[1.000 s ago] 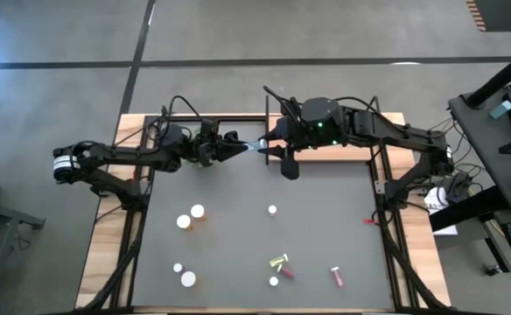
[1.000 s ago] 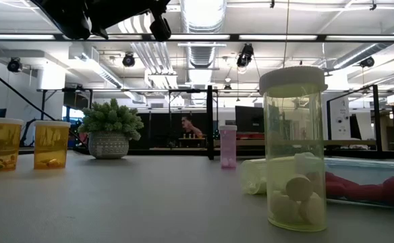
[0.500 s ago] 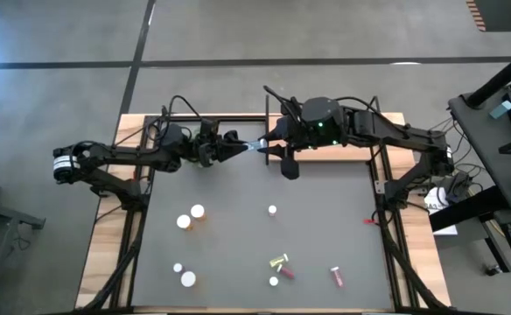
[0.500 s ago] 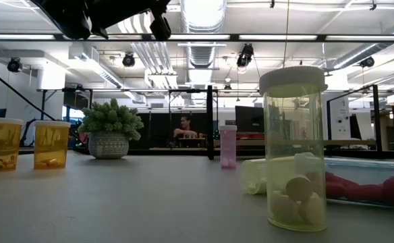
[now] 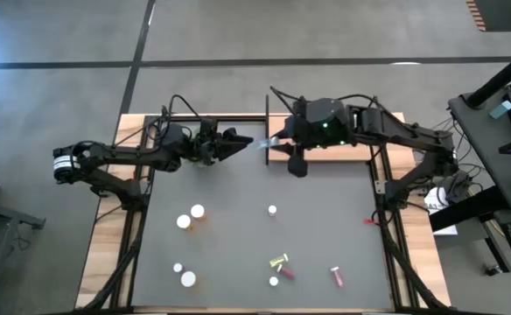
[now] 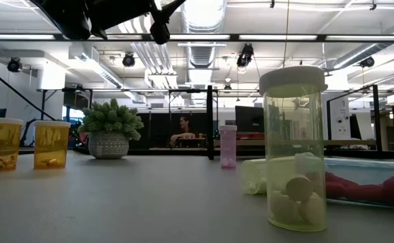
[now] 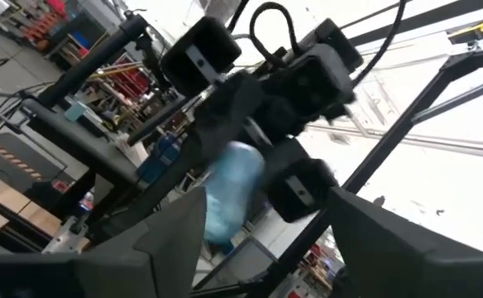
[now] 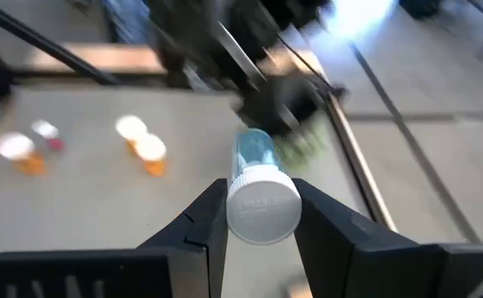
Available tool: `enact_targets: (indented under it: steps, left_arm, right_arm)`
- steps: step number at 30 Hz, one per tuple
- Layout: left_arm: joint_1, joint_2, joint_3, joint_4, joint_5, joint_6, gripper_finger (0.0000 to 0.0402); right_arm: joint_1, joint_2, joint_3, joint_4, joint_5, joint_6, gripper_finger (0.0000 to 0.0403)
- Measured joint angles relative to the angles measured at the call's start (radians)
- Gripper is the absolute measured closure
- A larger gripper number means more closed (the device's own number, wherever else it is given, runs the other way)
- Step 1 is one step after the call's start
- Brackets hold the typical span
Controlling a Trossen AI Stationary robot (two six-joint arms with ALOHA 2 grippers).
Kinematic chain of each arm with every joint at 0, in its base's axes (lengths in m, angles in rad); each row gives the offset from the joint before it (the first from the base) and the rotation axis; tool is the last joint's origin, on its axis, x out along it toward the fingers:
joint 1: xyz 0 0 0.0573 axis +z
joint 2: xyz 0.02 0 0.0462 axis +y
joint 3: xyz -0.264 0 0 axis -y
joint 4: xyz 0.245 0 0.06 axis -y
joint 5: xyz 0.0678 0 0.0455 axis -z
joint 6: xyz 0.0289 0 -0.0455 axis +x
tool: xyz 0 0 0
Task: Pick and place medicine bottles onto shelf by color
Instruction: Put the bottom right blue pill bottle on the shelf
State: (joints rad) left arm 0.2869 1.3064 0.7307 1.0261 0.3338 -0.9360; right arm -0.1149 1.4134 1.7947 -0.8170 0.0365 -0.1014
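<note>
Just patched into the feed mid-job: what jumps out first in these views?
Above the table's far edge, the right tool is shut on a blue bottle with a white cap, held in mid-air facing the left tool, which stands open beside it. On the grey table nearer the camera, three orange bottles stand on the left, and yellow-green and red vials lie scattered on the right.

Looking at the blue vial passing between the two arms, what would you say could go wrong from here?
1. The right claw grips the blue vial only around its white cap, with the body sticking out unsupported, so it might tilt or slip.
2. The left claw is open but close by in the high view; a hasty move by either arm could bump it.
3. The handover happens near the shelf with its black rods, which the vial might clip.
</note>
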Motion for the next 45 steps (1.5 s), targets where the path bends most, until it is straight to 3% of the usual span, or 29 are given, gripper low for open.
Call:
enact_targets:
  steps: [9, 14, 17, 37, 45]
  left_arm:
    - [0.000, 0.000, 0.000, -0.082, -0.001, -0.001, 0.0157]
    - [-0.001, 0.000, 0.009, -0.099, -0.002, -0.024, 0.0157]
    - [-0.001, 0.000, 0.011, -0.095, -0.002, -0.028, 0.0157]
    - [-0.014, 0.000, 0.003, -0.093, -0.002, -0.027, 0.0157]
    - [-0.011, 0.000, 0.002, -0.093, -0.005, -0.019, 0.0157]
  right_arm:
    - [-0.158, -0.031, -0.004, -0.402, 0.043, 0.232, 0.0296]
    - [-0.292, 0.023, -0.021, -0.497, 0.046, 0.420, 0.0296]
    - [-0.361, 0.068, -0.024, -0.498, 0.046, 0.440, 0.0296]
    - [-0.692, 0.417, -0.023, -0.532, 0.042, 0.047, 0.0296]
    - [-0.753, 0.461, -0.023, -0.464, 0.035, -0.086, 0.0296]
